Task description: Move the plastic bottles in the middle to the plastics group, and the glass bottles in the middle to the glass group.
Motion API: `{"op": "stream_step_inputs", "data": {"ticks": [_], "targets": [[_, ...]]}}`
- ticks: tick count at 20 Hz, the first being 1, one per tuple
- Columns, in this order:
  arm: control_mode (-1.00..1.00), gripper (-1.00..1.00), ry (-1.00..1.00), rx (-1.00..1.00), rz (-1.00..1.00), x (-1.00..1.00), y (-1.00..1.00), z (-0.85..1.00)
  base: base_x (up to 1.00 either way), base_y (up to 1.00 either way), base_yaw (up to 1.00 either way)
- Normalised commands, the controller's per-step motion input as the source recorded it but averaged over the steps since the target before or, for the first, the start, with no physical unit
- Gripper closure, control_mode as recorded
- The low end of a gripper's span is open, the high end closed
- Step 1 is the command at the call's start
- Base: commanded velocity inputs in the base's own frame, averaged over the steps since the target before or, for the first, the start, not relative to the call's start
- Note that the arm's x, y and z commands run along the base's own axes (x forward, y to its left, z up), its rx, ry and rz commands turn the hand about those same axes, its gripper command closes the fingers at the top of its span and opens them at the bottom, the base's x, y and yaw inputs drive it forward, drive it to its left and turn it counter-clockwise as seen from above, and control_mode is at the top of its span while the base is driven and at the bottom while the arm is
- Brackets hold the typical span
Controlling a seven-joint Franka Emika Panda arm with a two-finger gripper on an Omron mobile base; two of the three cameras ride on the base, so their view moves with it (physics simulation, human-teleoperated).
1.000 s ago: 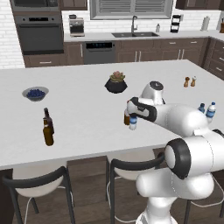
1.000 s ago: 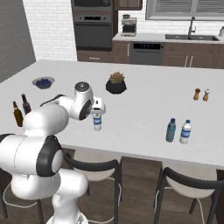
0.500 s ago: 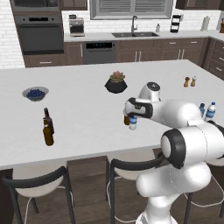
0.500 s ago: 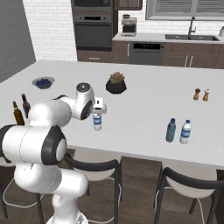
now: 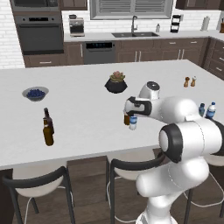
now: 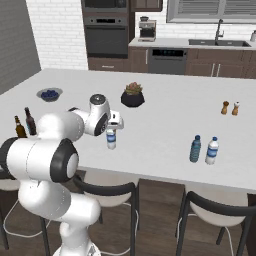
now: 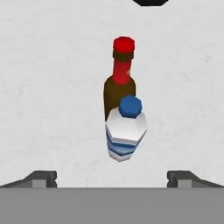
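While fingers (image 7: 112, 177) hang spread wide above, blue-capped plastic bottle (image 7: 126, 130) stands ungripped, red-capped glass bottle (image 7: 120, 83) touching behind.

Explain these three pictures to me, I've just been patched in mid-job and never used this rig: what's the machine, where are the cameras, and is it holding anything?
It is a white robot arm on a drivable base at a kitchen island. Two pictures come from cameras behind it, left and right; the third looks down from its hand. The claw is open, holding nothing, above a clear blue-capped bottle with a red-capped brown bottle just behind. On the counter's left stand two brown bottles; on the right, a teal bottle beside another clear bottle. Also there: a plant pot, a bowl and two small shakers.
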Motion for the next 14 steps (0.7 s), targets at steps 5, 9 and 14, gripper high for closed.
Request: {"op": "stream_step_inputs", "data": {"ticks": [5,9,14], "targets": [[-1.00,-1.00,0.00,0.00,0.00,0.18,-0.01,-0.21,0.00,0.00,0.00],[-1.00,-1.00,0.00,0.00,0.00,0.23,0.00,-0.24,0.00,0.00,0.00],[-1.00,-1.00,0.00,0.00,0.00,0.22,0.00,-0.12,0.00,0.00,0.00]]}}
